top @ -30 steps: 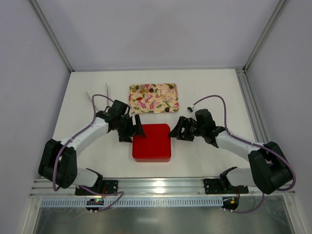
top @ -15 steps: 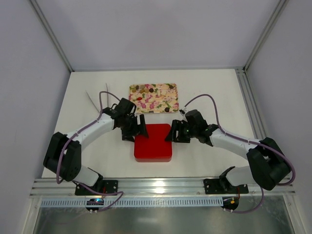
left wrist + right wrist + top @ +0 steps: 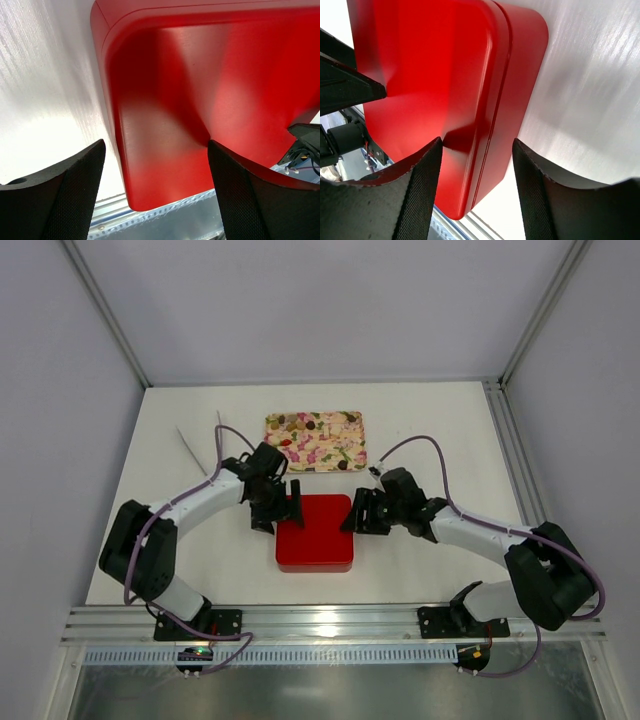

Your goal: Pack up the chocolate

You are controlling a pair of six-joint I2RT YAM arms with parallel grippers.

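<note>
The square red box (image 3: 314, 532) sits shut under its flat lid at the table's middle. My left gripper (image 3: 287, 508) is open and straddles the box's left edge; in the left wrist view (image 3: 155, 195) one finger (image 3: 255, 200) lies over the lid (image 3: 200, 90) and the other over the table. My right gripper (image 3: 357, 513) is open and straddles the right edge (image 3: 477, 195) of the box (image 3: 445, 75). The small brown chocolate pieces (image 3: 297, 423) lie on the floral tray (image 3: 352, 443) behind the box, hard to tell from the print.
A thin white stick (image 3: 190, 448) lies at the left of the table. A metal rail (image 3: 330, 620) runs along the near edge. Grey walls enclose the table on three sides.
Both grippers have stayed at the red box, the left one on the left and the right one on the right. The box has shifted slightly right.
</note>
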